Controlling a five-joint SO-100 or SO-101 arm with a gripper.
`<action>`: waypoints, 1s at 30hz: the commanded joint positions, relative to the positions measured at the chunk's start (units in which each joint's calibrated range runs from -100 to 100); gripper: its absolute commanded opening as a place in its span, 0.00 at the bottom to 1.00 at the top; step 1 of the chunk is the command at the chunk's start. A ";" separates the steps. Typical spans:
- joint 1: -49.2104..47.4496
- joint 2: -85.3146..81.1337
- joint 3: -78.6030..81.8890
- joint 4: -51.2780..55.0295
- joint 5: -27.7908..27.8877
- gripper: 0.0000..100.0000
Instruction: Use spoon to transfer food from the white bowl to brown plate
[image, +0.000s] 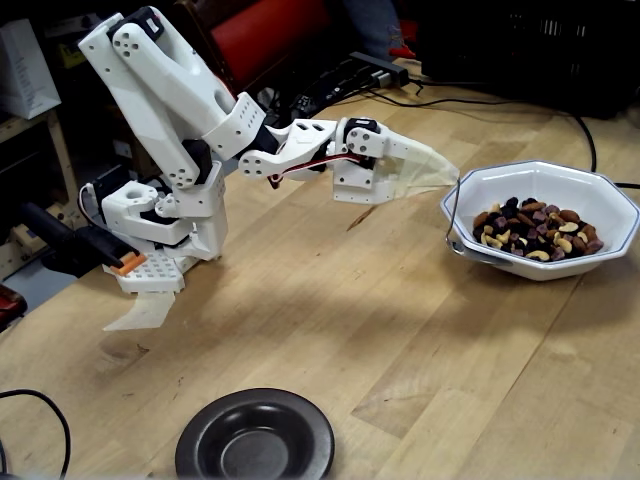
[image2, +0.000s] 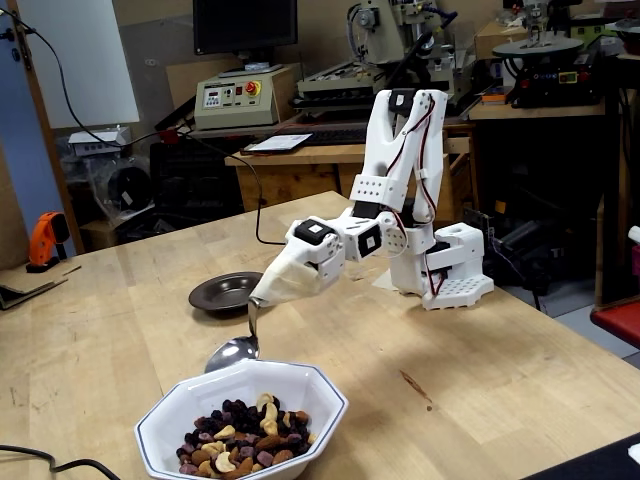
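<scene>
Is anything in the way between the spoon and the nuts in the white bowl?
Only the white bowl's own rim. The spoon, held in the hand, hangs just outside that rim on the robot's side, so it must go over the edge to reach the nuts. Nothing else is between them.

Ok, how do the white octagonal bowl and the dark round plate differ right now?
The eight-sided white ceramic bowl with its thin blue rim line holds mixed nuts and raisins; the round, glossy dark brown plate is empty. The bowl looks wider and deeper, the plate shallower with a broad rim. The metal spoon hangs at the bowl's edge, far from the plate. Both sit on the wooden table.
</scene>
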 joint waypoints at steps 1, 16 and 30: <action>-0.14 -0.50 -0.64 -0.76 1.61 0.04; 8.38 -0.41 -7.19 -0.60 2.00 0.04; 2.68 -0.50 -8.87 -0.60 1.95 0.04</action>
